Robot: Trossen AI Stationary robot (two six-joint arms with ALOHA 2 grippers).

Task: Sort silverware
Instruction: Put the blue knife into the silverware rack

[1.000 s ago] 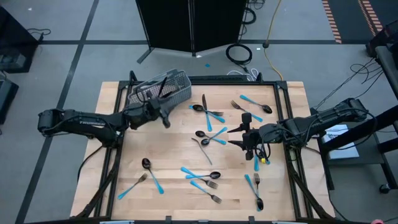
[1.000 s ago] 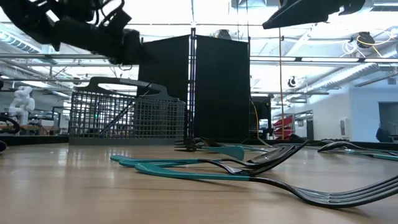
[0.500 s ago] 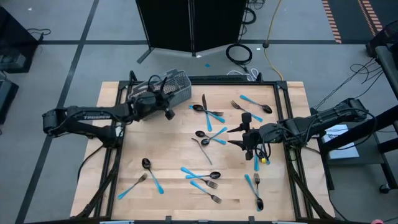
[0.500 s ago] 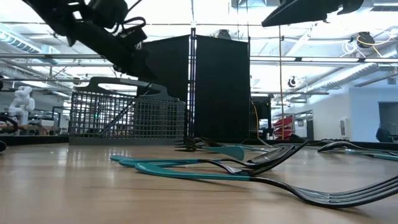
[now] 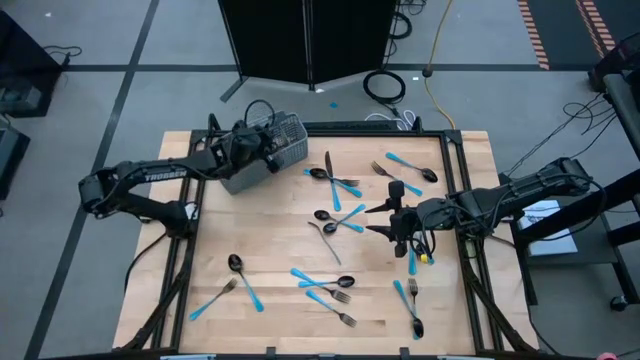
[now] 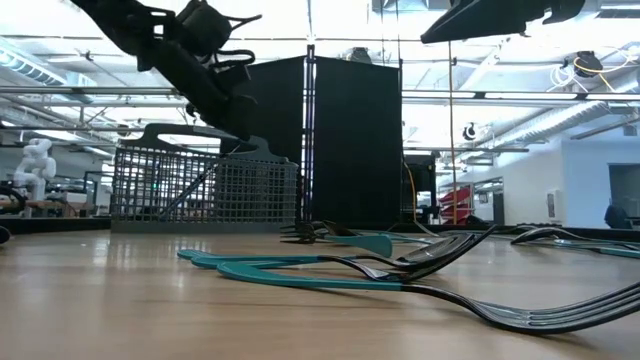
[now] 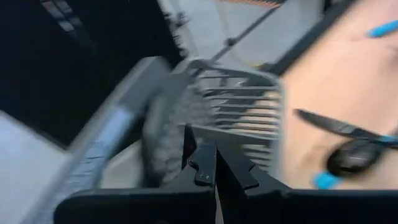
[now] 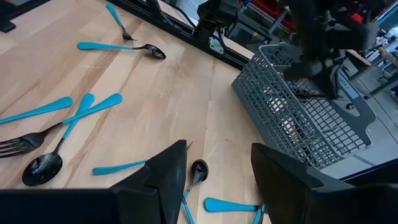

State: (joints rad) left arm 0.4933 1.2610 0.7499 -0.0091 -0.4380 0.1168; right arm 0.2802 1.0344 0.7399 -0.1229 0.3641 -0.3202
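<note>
Wooden table holds scattered silverware (handles pointing all ways); left hand clenched, right hand released.

Left pincer closed, right pincer partly open.

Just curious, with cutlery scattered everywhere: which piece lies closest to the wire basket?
The spoon just right of the basket, crossed with a knife. Every other fork and spoon lies farther out on the table.
</note>
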